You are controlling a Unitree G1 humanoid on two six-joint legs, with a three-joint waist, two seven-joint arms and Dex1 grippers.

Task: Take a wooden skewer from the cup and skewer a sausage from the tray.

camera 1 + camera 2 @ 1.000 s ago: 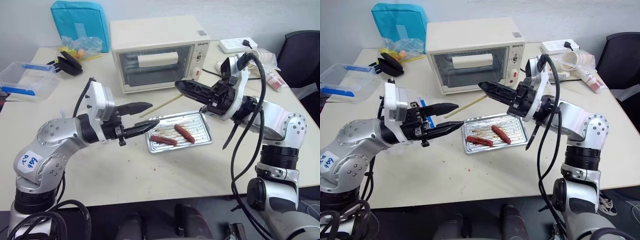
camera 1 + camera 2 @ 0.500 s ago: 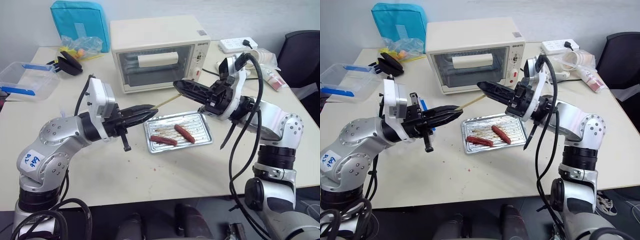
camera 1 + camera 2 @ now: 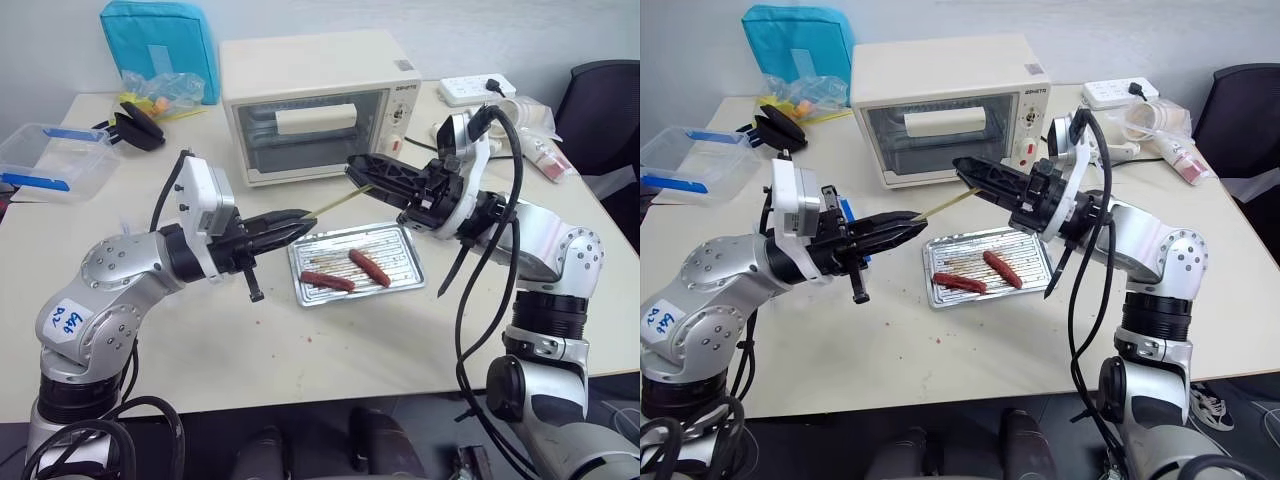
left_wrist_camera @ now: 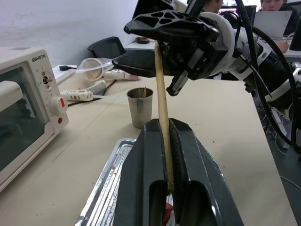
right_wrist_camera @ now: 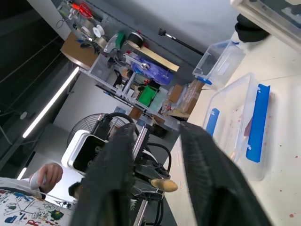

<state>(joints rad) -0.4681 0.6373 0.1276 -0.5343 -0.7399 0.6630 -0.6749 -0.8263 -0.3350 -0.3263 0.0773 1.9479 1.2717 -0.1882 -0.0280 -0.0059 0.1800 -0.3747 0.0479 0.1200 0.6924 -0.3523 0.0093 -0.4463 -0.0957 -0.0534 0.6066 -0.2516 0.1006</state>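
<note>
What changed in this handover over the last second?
The left end effector moved up to the wooden skewer and shut on it. The right end effector, which had been holding the skewer's other end, has opened its jaws around it. Both sausages and the tray stayed put, as did both arms otherwise.

Left tool point(image 3: 300, 222) clamped tight, right tool point(image 3: 358, 172) parted, tips nearly meeting.

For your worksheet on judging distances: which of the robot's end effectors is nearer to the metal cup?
The right. The right end effector hangs closer to the cup; the left end effector, shut on the skewer, sits at the tray's opposite side.
</note>
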